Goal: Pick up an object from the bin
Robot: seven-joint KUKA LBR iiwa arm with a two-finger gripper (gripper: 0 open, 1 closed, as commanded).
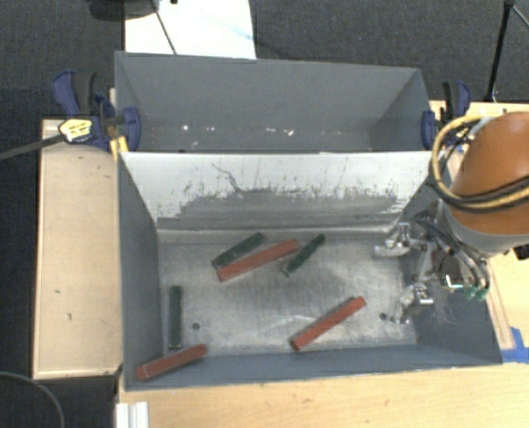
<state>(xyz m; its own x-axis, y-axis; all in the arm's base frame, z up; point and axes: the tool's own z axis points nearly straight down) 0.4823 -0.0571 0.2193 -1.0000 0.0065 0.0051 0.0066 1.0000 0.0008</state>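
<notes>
The claw point(400, 279) hangs spread and empty at the right side of the bin point(273, 194). Left of it lies the nearest red bar point(328, 322), apart from it. Three red bars in all, the others being the middle red bar point(262, 259) and the lower-left red bar point(170, 362). There are also three green bars: upper-middle pair point(237, 249) point(305, 251), left one point(174, 317).

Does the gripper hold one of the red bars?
No, the gripper is empty; the nearest red bar lies flat, apart from it.

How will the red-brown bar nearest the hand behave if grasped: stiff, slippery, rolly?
The red-brown bar looks straight and flat-sided, so probably rigid and unlikely to roll. Lying flat on the bare metal bin floor, it would likely slide or pivot when nudged. Slim, so probably light.
</notes>
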